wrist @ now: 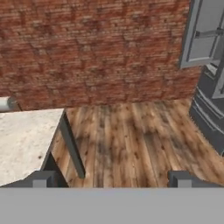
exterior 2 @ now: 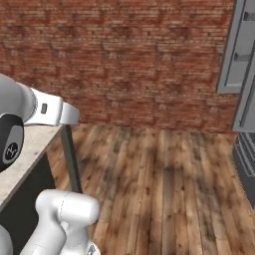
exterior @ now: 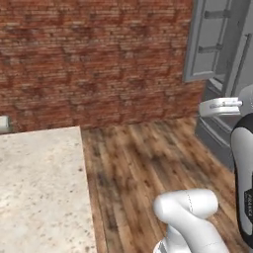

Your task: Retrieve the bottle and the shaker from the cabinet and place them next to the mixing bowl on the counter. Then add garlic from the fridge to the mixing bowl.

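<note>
On the left, the tabletop (exterior: 39, 188) is showing as a bare stretch of beige speckled stone ending in a thick edge, and a small pale object (exterior: 4, 123) is peeking in at its far corner (too little of it in frame to say what it is). The bowl, bottle and shaker are not on this stretch, so where they are sitting cannot be told from here.

Moving right, wooden floor (exterior 2: 164, 184) is running up to a brick wall (exterior 2: 124, 60), with nothing standing on it between the tabletop and the fridge.

At the far right the fridge (exterior: 217, 123) is standing with its grey door (exterior: 205, 39) swung open, and the racks on the door's inside are just visible. No garlic can be made out inside at this angle.

The gripper (wrist: 112, 178) is pointing out over the floor, its jaws spread wide and carrying nothing.

The risks from here look like these. The open door is hanging out toward the approach path, so an arm swinging toward the shelves could be clipping its edge. The tabletop corner is sitting close to the arm on the left, and a wide turn could be brushing it. With the garlic unseen, reaching in blind could be knocking shelf contents over.
</note>
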You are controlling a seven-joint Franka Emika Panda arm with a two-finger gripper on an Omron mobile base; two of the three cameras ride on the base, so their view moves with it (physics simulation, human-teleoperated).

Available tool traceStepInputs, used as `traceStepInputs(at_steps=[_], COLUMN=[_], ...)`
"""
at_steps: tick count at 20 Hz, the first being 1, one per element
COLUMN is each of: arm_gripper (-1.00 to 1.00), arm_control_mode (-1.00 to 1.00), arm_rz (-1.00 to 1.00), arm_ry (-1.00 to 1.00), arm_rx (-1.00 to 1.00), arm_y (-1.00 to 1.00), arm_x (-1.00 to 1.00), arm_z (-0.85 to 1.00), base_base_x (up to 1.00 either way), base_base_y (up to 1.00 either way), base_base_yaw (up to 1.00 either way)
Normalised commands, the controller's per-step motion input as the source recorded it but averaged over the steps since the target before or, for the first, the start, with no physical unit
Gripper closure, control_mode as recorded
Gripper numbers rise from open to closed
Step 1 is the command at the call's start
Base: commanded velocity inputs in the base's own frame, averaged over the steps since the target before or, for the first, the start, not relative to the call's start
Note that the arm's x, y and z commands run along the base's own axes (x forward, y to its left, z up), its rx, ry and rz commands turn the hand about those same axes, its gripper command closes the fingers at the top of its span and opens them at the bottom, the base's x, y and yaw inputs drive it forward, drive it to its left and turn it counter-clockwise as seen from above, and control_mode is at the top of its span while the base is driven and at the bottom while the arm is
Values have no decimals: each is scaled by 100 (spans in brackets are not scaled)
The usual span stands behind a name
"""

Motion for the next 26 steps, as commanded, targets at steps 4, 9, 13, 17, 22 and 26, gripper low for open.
traceStepInputs(at_steps=[4,9,13,17,22,26], arm_gripper=[-100,-100,-100,-100,-100,-100], arm_control_mode=[100,100,100,100,100,100], arm_rz=[0,0,0,0,0,0], arm_ry=[0,0,0,0,0,0], arm_rx=[0,0,0,0,0,0], arm_y=[0,0,0,0,0,0], arm_x=[0,0,0,0,0,0], arm_z=[0,0,0,0,0,0], base_base_x=[100,100,87,100,95,87], base_base_y=[-6,-64,-93,-86,-36,16], base_base_yaw=[45,26,-2,-31,-53,-52])
